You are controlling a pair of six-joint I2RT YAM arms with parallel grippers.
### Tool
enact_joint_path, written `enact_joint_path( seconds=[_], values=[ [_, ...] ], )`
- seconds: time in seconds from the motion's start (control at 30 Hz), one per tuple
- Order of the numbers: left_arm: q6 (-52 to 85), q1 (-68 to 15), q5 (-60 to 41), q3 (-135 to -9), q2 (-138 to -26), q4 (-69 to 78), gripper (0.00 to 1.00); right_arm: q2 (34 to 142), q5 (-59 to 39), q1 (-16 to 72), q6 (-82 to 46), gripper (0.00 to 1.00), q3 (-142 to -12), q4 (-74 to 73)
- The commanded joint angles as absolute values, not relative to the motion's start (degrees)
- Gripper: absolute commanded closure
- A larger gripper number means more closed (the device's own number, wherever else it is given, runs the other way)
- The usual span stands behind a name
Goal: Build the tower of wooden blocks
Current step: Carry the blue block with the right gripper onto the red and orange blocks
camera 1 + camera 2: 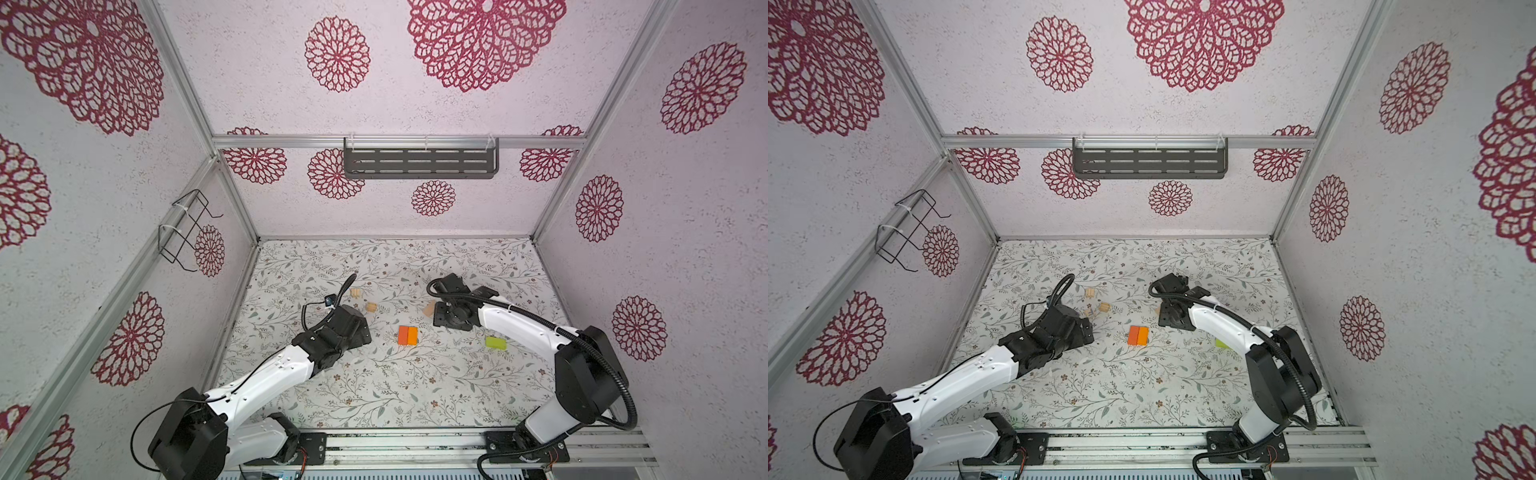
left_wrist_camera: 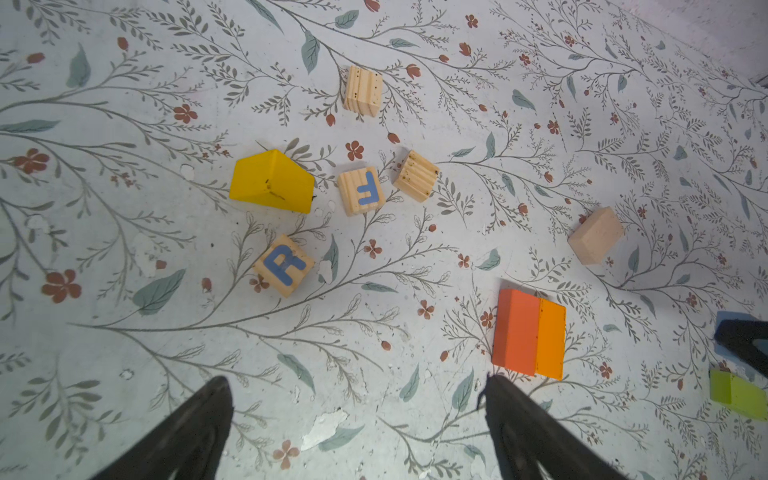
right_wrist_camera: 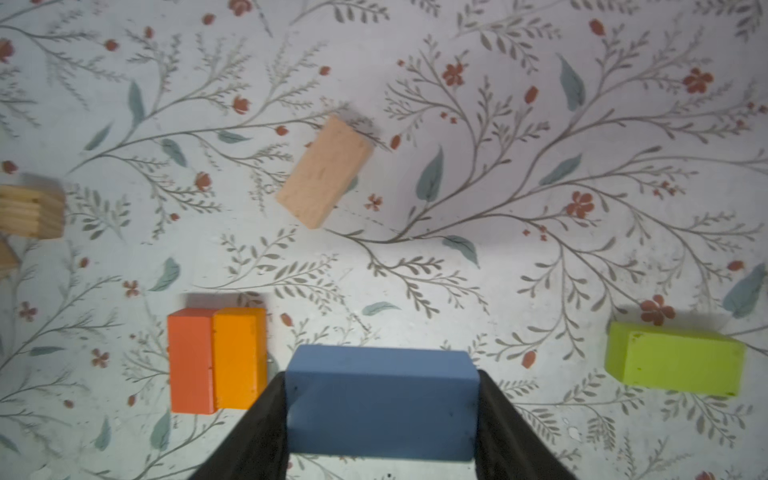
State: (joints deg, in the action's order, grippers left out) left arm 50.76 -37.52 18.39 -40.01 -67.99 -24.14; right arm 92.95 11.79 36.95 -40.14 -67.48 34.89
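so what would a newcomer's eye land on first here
First the crimson medallions on the walls, then the red-orange and orange bricks side by side in the middle of the table. Up close, the right claw clamps a blue brick, and a yellow roof piece lies among small wooden cubes in the left wrist view.

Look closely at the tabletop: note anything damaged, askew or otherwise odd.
The floral table covering is chipped: white patches of flaked print show near the open left gripper. The tan block lies askew to the red-orange and orange pair.
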Motion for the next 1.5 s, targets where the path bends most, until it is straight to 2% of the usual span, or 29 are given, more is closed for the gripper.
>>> enact_joint_path(
  seconds=[0.0,0.47,1.47],
  values=[
    [50.6,-36.3,17.9,-38.7,-65.8,-23.9,0.03,95.6,12.6,39.0,-42.0,0.5,-71.0,37.2],
    [50.3,-32.4,14.3,-31.7,-56.6,-23.8,0.03,108.0,13.6,46.7,-46.2,0.48,-82.3,39.3],
    [50.0,-30.9,11.5,-27.8,-56.7,-21.3,0.03,110.6,11.8,49.9,-50.9,0.44,-79.4,36.0]
  ],
)
